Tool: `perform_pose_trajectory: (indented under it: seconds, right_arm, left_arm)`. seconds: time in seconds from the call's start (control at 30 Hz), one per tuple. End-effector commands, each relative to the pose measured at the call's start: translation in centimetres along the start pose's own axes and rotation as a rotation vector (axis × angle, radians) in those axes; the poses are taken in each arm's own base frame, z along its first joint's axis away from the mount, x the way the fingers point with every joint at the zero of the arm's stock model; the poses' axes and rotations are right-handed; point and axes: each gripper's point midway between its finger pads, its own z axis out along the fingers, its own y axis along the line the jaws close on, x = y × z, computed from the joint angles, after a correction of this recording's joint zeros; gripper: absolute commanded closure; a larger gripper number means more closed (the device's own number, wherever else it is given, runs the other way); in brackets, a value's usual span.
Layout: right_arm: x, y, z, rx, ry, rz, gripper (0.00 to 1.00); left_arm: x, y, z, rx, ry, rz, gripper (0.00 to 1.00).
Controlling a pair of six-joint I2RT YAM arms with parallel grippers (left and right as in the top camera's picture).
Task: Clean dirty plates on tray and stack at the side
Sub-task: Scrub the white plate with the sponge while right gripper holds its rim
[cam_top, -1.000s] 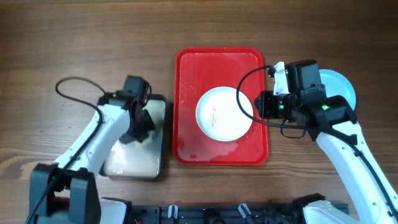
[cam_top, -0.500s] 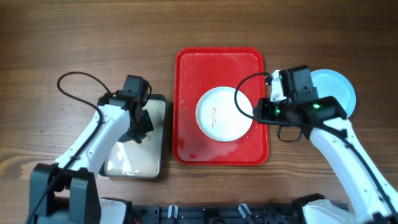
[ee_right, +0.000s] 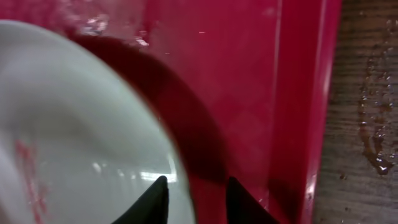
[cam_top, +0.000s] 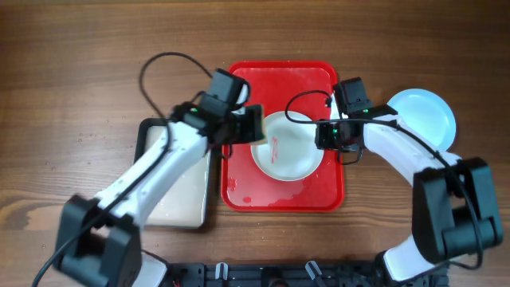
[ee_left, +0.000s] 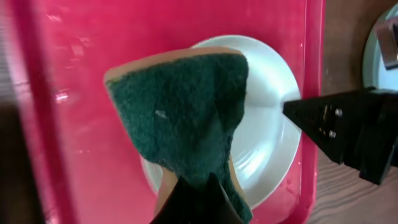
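Noting your left gripper (ee_left: 198, 198) first: its jaws are clamped tight on a sponge (ee_left: 180, 118), green scouring face out and tan backing behind. You hold the sponge over the left part of the white plate (cam_top: 291, 155); whether it touches the plate cannot be told. The plate lies in the middle of the red tray (cam_top: 239, 88), a little toward the tray's right rim, and it carries a thin red smear (cam_top: 275, 143) left of its centre. Your right gripper (ee_right: 196, 200) stands part-way open at the plate's right edge. One finger is over the rim, the other over bare tray, and the gap between them is plain to see. Contact with the rim cannot be confirmed, and you have nothing clamped there. A light blue plate (cam_top: 426, 112) rests on the table (cam_top: 80, 48) to the right of the tray, clear of it. A dark-rimmed pan (cam_top: 179, 199) with a pale inside sits just left of the tray
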Motion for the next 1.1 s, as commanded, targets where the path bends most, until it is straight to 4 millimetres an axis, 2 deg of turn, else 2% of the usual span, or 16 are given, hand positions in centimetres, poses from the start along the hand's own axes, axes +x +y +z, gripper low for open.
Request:
perform_pose_trajectory:
  seconds: [0.0,0.07,0.2,0.3,0.33,0.4,0.43,0.57,0.6,0.67,0.7,0.77,0.8,0.83,0.87,1.07]
  right_arm:
    - [1.1,-0.7,1.7,-0.016,0.066,0.030,0.87]
    - [1.5,-0.5,2.2,-0.031,0.091,0.022,0.95]
    - [1.6,-0.6,2.3,-0.030,0.096,0.023,0.96]
    - [1.6,-0.6,2.3,-0.029,0.096,0.021,0.96]
    - [1.7,-0.6,2.3,-0.029,0.097,0.022,0.96]
    - [1.7,-0.6,2.3,-0.029,0.100,0.023,0.96]
    - [1.8,-0.6,2.3,-0.028,0.101,0.023,0.96]
    - [1.8,-0.6,2.3,-0.028,0.101,0.023,0.96]
    - [1.8,-0.6,2.3,-0.028,0.103,0.023,0.96]
    - [1.8,-0.6,2.3,-0.027,0.104,0.023,0.96]
    - [1.8,-0.6,2.3,-0.027,0.104,0.024,0.96]
    - [1.8,-0.6,2.3,-0.027,0.104,0.023,0.96]
    - [1.8,-0.6,2.3,-0.027,0.104,0.023,0.96]
    - [1.8,-0.6,2.3,-0.027,0.104,0.021,0.96]
    - [1.8,-0.6,2.3,-0.027,0.104,0.021,0.96]
    - [1.8,-0.6,2.3,-0.028,0.104,0.000,0.96]
  left_arm:
    - [1.6,-1.9,3.6,0.025,0.062,0.041,0.96]
    - [2.8,-2.5,5.5,0.023,0.097,0.068,0.96]
    - [4.5,-2.8,9.1,0.013,0.144,0.068,0.96]
    - [4.8,-2.3,11.6,-0.001,0.151,-0.024,0.96]
    - [5.0,-1.2,12.2,-0.053,0.151,-0.069,0.96]
    - [4.8,2.9,11.9,-0.261,0.095,-0.185,0.96]
    - [4.5,5.3,11.2,-0.377,0.051,-0.235,0.96]
    - [3.5,11.1,8.1,-0.616,0.012,-0.293,0.96]
    - [3.6,12.1,7.5,-0.645,0.028,-0.300,0.96]
    - [3.7,12.5,7.4,-0.620,0.081,-0.266,0.96]
    - [3.8,12.0,7.8,-0.576,0.111,-0.242,0.96]
    - [3.9,9.0,9.3,-0.385,0.174,-0.158,0.96]
    - [3.9,6.7,10.1,-0.259,0.198,-0.135,0.96]
    - [3.6,3.1,10.9,-0.083,0.211,-0.127,0.96]
    - [3.4,1.7,11.1,-0.022,0.210,-0.117,0.96]
    - [2.3,-3.2,12.1,0.098,0.122,-0.118,0.96]
